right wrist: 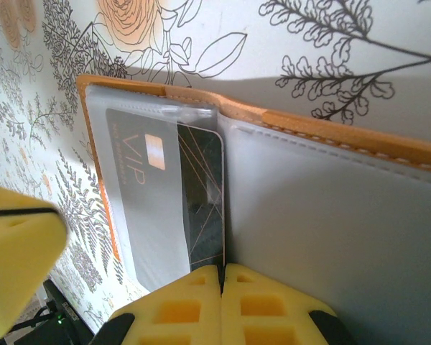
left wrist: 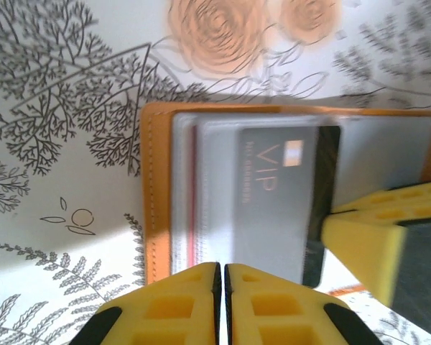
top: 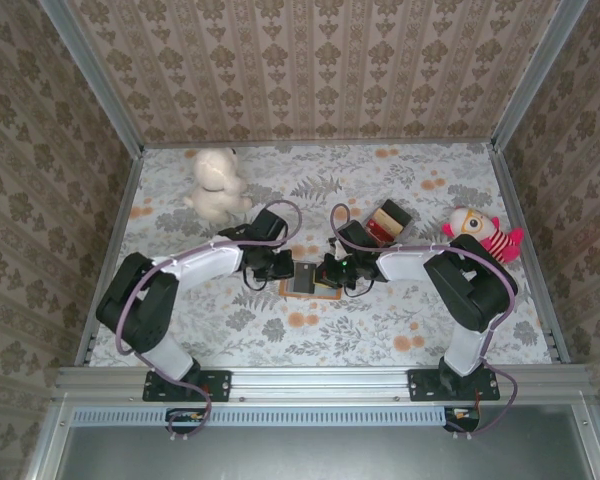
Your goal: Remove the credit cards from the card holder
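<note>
Two grippers meet over the holder [top: 305, 281], which lies open and flat about mid-table, a little nearer the near edge than the far one. The left gripper [top: 283, 272] is at the holder's left side and the right gripper [top: 330, 275] at its right.

In the left wrist view the holder [left wrist: 158, 194] shows its orange rim and grey pages. A dark card [left wrist: 273, 194] marked VIP sits in a clear pocket, its dark end sticking out toward the fold. A thin red edge [left wrist: 195, 180] shows under the pages beside it. The left gripper [left wrist: 220, 295] has its fingers nearly together at the holder's edge, with nothing seen between them.

In the right wrist view the right gripper [right wrist: 221, 302] is pressed together, right at the card's [right wrist: 201, 201] bare end. It may be nipping that edge, but the view does not settle it.

A red, cream and black striped item stands right of the holder, toward the far edge.
</note>
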`<state>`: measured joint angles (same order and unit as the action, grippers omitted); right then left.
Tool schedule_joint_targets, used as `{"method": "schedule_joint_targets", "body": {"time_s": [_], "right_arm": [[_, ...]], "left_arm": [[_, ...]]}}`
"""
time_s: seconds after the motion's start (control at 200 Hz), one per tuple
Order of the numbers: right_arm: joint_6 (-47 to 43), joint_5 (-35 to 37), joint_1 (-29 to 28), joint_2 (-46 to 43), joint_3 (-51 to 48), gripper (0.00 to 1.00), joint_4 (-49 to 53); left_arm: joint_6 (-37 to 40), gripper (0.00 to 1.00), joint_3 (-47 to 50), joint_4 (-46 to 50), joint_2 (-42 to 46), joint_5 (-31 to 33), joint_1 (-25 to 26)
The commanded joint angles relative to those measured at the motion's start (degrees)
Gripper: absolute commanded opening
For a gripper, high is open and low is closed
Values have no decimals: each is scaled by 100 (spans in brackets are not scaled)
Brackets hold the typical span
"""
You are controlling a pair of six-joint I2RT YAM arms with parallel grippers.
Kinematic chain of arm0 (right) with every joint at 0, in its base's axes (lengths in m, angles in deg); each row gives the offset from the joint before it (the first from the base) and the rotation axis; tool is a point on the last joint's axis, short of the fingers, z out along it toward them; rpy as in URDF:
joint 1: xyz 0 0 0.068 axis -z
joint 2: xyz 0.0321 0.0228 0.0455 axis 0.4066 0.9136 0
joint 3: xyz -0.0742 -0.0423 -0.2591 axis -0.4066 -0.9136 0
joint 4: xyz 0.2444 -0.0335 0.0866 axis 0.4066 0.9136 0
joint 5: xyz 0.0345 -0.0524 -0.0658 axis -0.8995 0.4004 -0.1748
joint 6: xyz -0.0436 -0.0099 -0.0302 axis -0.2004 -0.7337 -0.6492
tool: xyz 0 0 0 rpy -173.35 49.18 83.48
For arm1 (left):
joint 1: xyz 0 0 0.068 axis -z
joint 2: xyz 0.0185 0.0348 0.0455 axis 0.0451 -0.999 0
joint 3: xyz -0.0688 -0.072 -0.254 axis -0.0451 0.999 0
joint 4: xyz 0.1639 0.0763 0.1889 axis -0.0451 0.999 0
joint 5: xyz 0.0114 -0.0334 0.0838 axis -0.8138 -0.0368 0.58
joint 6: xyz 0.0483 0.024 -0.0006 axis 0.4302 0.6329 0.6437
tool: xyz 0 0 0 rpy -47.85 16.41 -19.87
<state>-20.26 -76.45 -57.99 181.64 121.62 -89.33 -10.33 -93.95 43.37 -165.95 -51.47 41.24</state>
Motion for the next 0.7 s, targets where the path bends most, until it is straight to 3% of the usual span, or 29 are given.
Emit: {"method": "schedule_joint_targets", "body": {"time_s": [0.0, 0.365, 0.54, 0.695], "right_arm": [[-53, 12, 33, 72, -68, 4, 159], [-93, -83, 38, 137, -127, 5, -104], [-41, -134, 41, 141, -235, 25, -357], [-57, -181, 43, 197, -219, 26, -430]], "left_arm": [[163, 12, -141, -49, 2, -169, 10], [35, 4, -363, 115, -738, -11, 47], [-104, 3, -172, 67, -774, 105, 145], [-141, 2, -78, 125, -810, 198, 178]]}}
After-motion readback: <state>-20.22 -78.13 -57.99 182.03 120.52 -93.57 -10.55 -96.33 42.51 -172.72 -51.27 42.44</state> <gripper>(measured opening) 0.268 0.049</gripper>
